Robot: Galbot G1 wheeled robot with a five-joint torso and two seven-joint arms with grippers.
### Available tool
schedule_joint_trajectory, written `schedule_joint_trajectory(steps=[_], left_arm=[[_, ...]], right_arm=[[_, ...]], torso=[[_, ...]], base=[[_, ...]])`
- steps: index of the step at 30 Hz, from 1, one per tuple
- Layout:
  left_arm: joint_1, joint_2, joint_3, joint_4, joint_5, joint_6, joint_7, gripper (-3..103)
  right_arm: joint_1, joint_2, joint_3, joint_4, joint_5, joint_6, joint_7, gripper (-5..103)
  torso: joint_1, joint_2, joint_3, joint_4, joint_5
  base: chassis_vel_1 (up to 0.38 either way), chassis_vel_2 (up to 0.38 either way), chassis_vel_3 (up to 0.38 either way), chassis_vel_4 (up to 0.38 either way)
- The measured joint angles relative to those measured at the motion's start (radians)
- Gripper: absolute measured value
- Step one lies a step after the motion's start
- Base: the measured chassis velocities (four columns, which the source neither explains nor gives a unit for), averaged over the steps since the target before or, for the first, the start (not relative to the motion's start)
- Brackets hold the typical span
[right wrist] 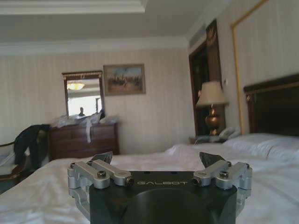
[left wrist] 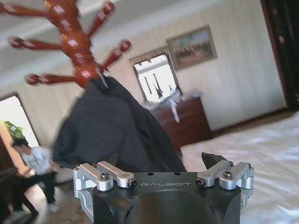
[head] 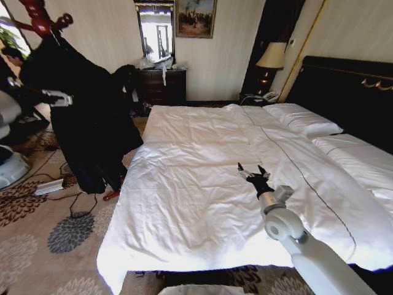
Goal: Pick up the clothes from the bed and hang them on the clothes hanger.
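Note:
The black coat, the clothes [head: 86, 123], hangs from the top of the red-brown clothes hanger [head: 40, 18] left of the bed [head: 202, 203]. In the left wrist view the clothes [left wrist: 112, 130] drape from under the knobbed pegs of the clothes hanger [left wrist: 74, 42]. My left gripper [head: 58, 98] is beside the cloth at upper-coat height. The left gripper [left wrist: 161, 161] is open, and its one visible fingertip [left wrist: 212, 161] holds nothing. My right gripper [head: 253, 173] hovers open over the white duvet near the middle of the bed. The right gripper [right wrist: 156, 158] is empty.
A dark dresser [head: 161, 86] with a mirror stands at the far wall, with another dark garment [head: 123, 77] on a chair beside it. A lamp [head: 270, 58] and a phone sit by the black headboard [head: 350, 92]. Cables [head: 67, 190] lie on the carpet under the coat.

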Motion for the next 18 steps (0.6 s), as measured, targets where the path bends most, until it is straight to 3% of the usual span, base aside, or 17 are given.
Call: schedule_joint_trajectory(steps=[2,4,6,7,8,10,12,13,14,16,18], left_arm=[[-0.030,0.049,0.042,-0.009,0.032,-0.039,-0.013,100],[-0.035,0.066,0.045,-0.017,0.034,-0.043,-0.034,100],[-0.036,0.100,0.037,-0.052,0.019,-0.032,-0.095,100],[-0.035,0.134,0.021,-0.100,-0.005,-0.005,-0.167,100],[-0.035,0.134,0.021,-0.100,-0.005,-0.005,-0.167,100],[-0.039,0.217,-0.023,-0.233,-0.055,0.064,-0.336,100],[-0.069,0.281,-0.045,-0.346,-0.075,0.065,-0.466,100],[-0.104,0.303,-0.033,-0.391,-0.084,0.050,-0.496,100],[-0.104,0.303,-0.033,-0.391,-0.084,0.050,-0.496,100],[-0.208,0.338,0.052,-0.430,-0.101,0.015,-0.493,100],[-0.406,0.404,0.287,-0.440,-0.076,-0.019,-0.448,100]], right_arm=[[-0.062,0.015,0.058,0.040,-0.062,0.031,0.003,100],[-0.078,0.024,0.075,0.052,-0.089,0.040,0.007,100],[-0.094,0.037,0.092,0.068,-0.126,0.048,0.018,100],[-0.101,0.049,0.106,0.079,-0.154,0.048,0.029,100],[-0.101,0.049,0.106,0.079,-0.154,0.048,0.029,100],[-0.115,0.069,0.135,0.102,-0.207,0.047,0.049,100],[-0.119,0.093,0.151,0.111,-0.264,0.050,0.056,100],[-0.118,0.108,0.153,0.111,-0.291,0.058,0.056,100],[-0.118,0.108,0.153,0.111,-0.291,0.058,0.056,100],[-0.111,0.140,0.150,0.111,-0.322,0.072,0.055,100],[-0.101,0.172,0.136,0.102,-0.331,0.086,0.054,100]], torso=[[0.000,0.000,0.000,0.0009,0.0000],[0.000,0.000,0.000,0.0010,-0.0008],[0.000,0.000,0.000,0.0003,-0.0010],[0.000,0.000,0.000,0.0003,-0.0004],[0.000,0.000,0.000,0.0003,-0.0004],[0.000,0.000,0.000,0.0008,0.0005],[0.000,0.000,0.000,0.0011,0.0003],[0.000,0.000,0.000,0.0010,0.0002],[0.000,0.000,0.000,0.0010,0.0002],[0.000,0.000,0.000,0.0007,0.0005],[0.000,0.000,0.000,-0.0002,0.0006]], base=[[0.000,0.000,0.000,0.000],[0.000,0.000,0.000,0.000],[0.000,0.000,0.000,0.000],[0.000,0.000,0.000,0.000],[0.000,0.000,0.000,0.000],[0.000,0.000,0.000,0.000],[0.000,0.000,0.000,0.000],[0.000,0.000,0.000,0.000],[0.000,0.000,0.000,0.000],[0.000,0.000,0.000,0.000],[0.000,0.000,0.000,0.000]])
